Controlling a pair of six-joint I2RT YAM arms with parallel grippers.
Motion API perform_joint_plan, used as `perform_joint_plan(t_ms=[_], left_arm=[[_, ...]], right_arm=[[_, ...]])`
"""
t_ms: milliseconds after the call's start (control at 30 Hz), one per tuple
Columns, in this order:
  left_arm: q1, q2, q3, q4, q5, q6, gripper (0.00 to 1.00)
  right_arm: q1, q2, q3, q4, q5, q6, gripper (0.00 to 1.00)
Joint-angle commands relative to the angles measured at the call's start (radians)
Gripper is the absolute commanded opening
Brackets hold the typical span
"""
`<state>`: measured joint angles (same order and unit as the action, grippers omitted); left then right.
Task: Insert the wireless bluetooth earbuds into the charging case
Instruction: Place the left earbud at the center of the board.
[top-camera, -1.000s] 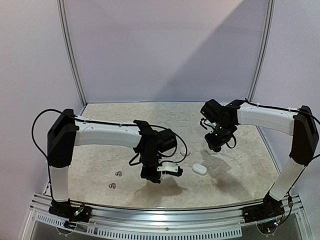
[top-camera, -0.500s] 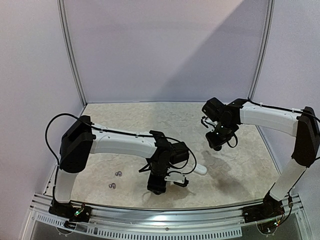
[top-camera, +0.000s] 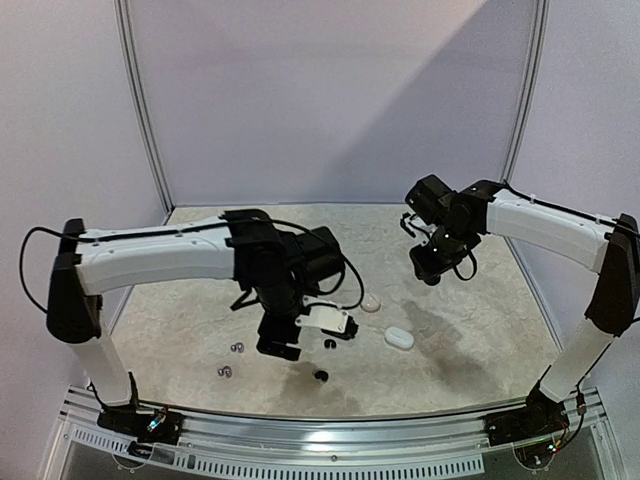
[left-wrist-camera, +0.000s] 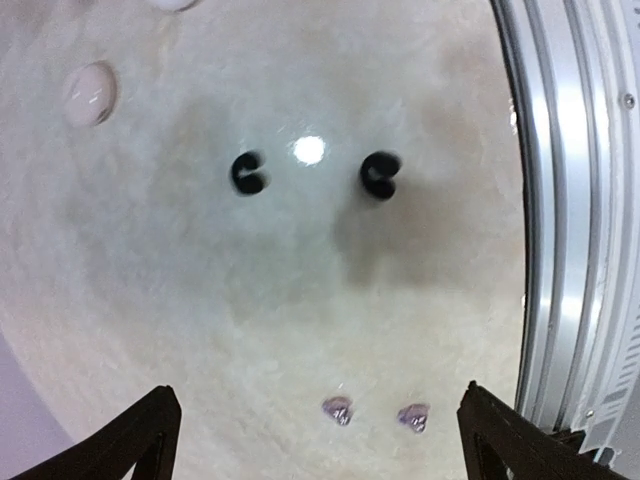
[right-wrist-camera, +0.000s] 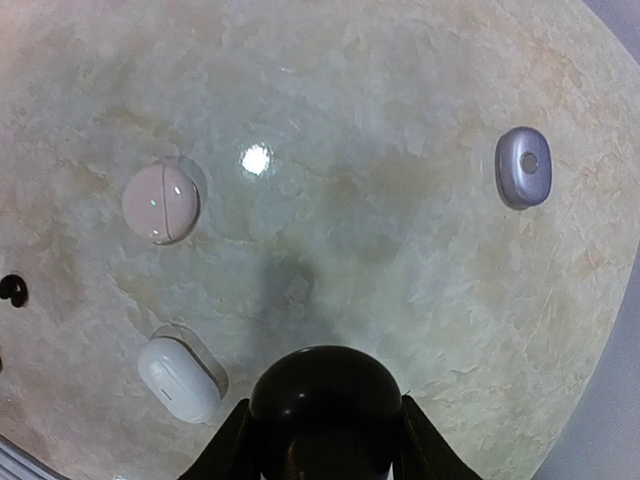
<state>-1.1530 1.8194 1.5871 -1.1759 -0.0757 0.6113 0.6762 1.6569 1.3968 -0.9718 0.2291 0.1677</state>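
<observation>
Left wrist view: left gripper (left-wrist-camera: 317, 430) spread wide, nothing between the fingers, hanging over the table (left-wrist-camera: 180, 300). Just below it two grey-lavender earbuds (left-wrist-camera: 337, 409) lie side by side, near the metal rail (left-wrist-camera: 560, 200). Farther out are two black earbuds (left-wrist-camera: 248, 173), apart from each other, loose on the stone-look top. No bud is in any case. Right gripper (right-wrist-camera: 322, 445) hangs above the right half of the table, pinching a black case (right-wrist-camera: 325, 385) (only a rounded dome shows, so lid open or closed can't be told, nor what is inside).

Risks, judged: the buds are tiny and rounded, so a pinch slightly off centre would likely squirt one sideways. The lavender pair sits near the rail and the table edge. A nudge could roll one off, or up against the rail where the fingers can't get around it. That pair also lies close together, so wide fingers may catch both. The black case is gripped by its sides only and may twist or slip if a bud is pressed in.

Containers: round pinkish-white case (right-wrist-camera: 160, 203), white oval case (right-wrist-camera: 178, 378) and lavender case (right-wrist-camera: 524, 166) lie on the table, well apart. Lids look closed, contents hidden.
</observation>
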Motion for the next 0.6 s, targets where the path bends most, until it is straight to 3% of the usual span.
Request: perform_joint_plan(t_ms=[0,167,300,433,567], left_arm=[[0.106,-0.138,-0.003,-0.108,-0.133,0.047,0.99],[0.318,-0.290,-0.031,-0.064,-0.109,-0.085,0.99],[0.486,-0.480,-0.233,0.149,-0.086,-0.258,0.99],[0.576,-0.663,-0.410,0.325,-0.170,-0.395,0.99],[0.639,-0.768,-0.454,0.252,-0.183,-0.543,0.99]], right_arm=[[0.009,0.040,0.110,-0.029,-0.003,-0.007,0.12],[0.017,0.095,0.227,-0.036,0.017,0.027,0.12],[0.043,0.146,0.321,-0.039,0.069,0.062,0.12],[0.100,0.213,0.402,-0.038,0.094,0.100,0.12],[0.192,0.270,0.479,-0.019,0.120,0.065,0.12]])
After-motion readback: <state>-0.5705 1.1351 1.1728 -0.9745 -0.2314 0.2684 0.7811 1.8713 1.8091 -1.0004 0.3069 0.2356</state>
